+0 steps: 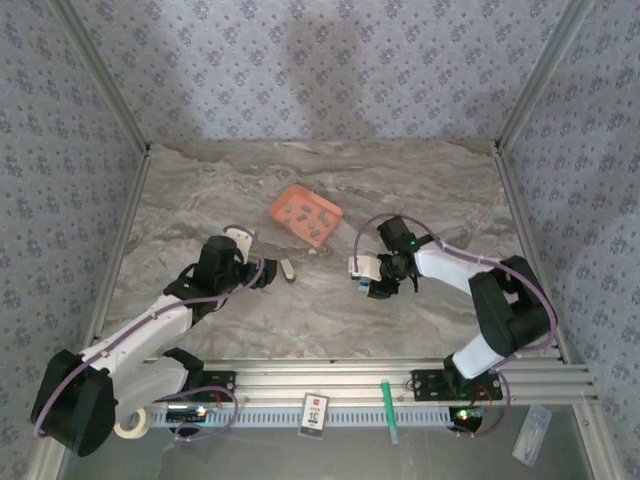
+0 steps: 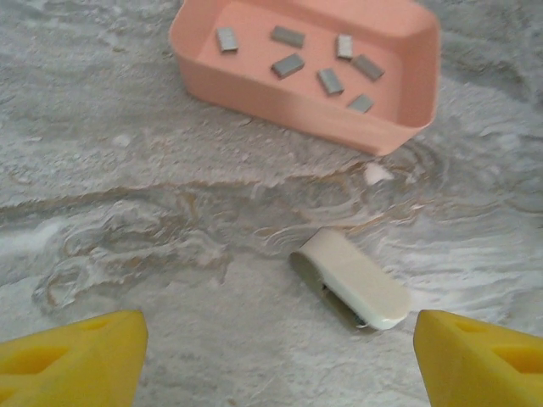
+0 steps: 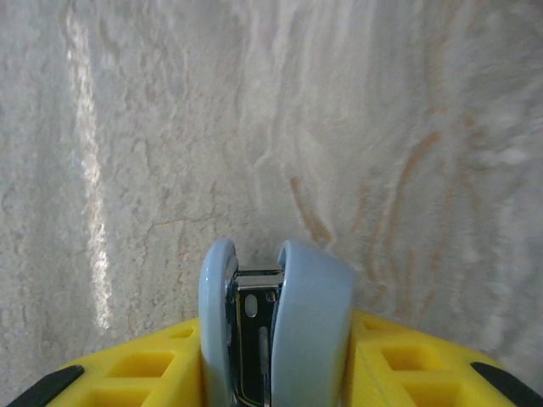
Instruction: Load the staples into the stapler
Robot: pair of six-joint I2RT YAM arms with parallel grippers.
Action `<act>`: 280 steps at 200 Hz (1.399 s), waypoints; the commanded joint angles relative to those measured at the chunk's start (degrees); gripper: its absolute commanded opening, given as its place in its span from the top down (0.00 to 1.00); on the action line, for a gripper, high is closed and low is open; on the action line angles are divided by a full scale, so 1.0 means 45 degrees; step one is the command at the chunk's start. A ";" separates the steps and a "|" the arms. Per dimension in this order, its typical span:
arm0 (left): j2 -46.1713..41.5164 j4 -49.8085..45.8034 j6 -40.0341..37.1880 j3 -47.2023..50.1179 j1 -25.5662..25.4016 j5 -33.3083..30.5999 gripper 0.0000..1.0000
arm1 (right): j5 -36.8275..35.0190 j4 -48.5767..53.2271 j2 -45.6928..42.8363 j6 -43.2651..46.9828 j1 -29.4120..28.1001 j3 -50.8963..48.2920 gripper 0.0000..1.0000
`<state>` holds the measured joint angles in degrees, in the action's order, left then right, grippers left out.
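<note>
My right fingers [image 3: 407,369] are clamping the light-blue stapler [image 3: 310,322] in the right wrist view, my left fingers [image 2: 72,360] standing wide, their view taking in staples [image 2: 288,64] lying in the orange tray [image 2: 297,110]

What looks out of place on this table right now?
A cream-white, rounded piece lies loose and askew on the table, outside the orange tray, which makes it the odd one out. A tiny white speck sits by the tray's corner. The staples all lie inside the tray.
</note>
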<state>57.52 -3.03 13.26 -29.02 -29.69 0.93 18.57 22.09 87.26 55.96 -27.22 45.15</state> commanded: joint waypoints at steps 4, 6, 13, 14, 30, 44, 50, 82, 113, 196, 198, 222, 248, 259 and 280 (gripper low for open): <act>0.0124 -0.0031 0.0650 -0.0933 -0.0232 0.1096 0.18 | -0.0446 -0.2316 -0.1568 -0.2155 -0.0510 -0.0660 0.63; 0.0142 -0.0021 0.0678 -0.0983 -0.0256 0.1198 0.18 | -0.0545 -0.2458 -0.1655 -0.2298 -0.0590 -0.0707 0.64; 0.0227 0.0069 0.0864 -0.1149 -0.0305 0.1598 0.17 | -0.0920 -0.2894 -0.1967 -0.2768 -0.0855 -0.0828 0.64; 0.0246 0.0088 0.0883 -0.1169 -0.0320 0.1682 0.17 | -0.0951 -0.2954 -0.2008 -0.2846 -0.0889 -0.0840 0.64; 0.0624 0.0353 0.1129 -0.1561 -0.0391 0.3262 0.16 | -0.1781 -0.3896 -0.2643 -0.3507 -0.1622 -0.1139 0.64; 0.1143 0.0331 0.1286 -0.2086 -0.0557 0.4432 0.16 | -0.2619 -0.4887 -0.3054 -0.3940 -0.2255 -0.1387 0.64; 0.1357 0.0302 0.1335 -0.2291 -0.0677 0.4796 0.16 | -0.2939 -0.5184 -0.3165 -0.4088 -0.2502 -0.1421 0.64; 0.2145 0.0988 0.1884 -0.2758 -0.1294 0.5715 0.16 | -0.4059 -0.6218 -0.3396 -0.4407 -0.3615 -0.1246 0.64; 0.2621 0.2291 0.3102 -0.2577 -0.1449 0.6009 0.18 | -0.4609 -0.6742 -0.3411 -0.4336 -0.4319 -0.1057 0.64; 0.3529 0.4024 0.4189 -0.2316 -0.1682 0.6678 0.27 | -0.4420 -0.7480 -0.3872 -0.4741 -0.4639 -0.1111 0.63; 0.3552 0.4025 0.4175 -0.2311 -0.1688 0.6686 0.28 | -0.4409 -0.7510 -0.3881 -0.4756 -0.4637 -0.1118 0.63; 0.3736 0.4071 0.4164 -0.2452 -0.1734 0.6754 0.33 | -0.4263 -0.7641 -0.3999 -0.4845 -0.4662 -0.1121 0.63; 0.3872 0.4269 0.4270 -0.2496 -0.1758 0.6745 0.41 | -0.4237 -0.7797 -0.4059 -0.4946 -0.4698 -0.1164 0.63; 0.3892 0.4376 0.4335 -0.2466 -0.1767 0.6745 0.42 | -0.4215 -0.7881 -0.4098 -0.4983 -0.4712 -0.1219 0.63; 0.3913 0.4567 0.4398 -0.2491 -0.1771 0.6805 0.42 | -0.4161 -0.7975 -0.4137 -0.5023 -0.4714 -0.1234 0.63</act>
<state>74.48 14.61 32.51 -39.70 -37.30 30.48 -0.69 -11.16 70.46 34.92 -47.90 39.29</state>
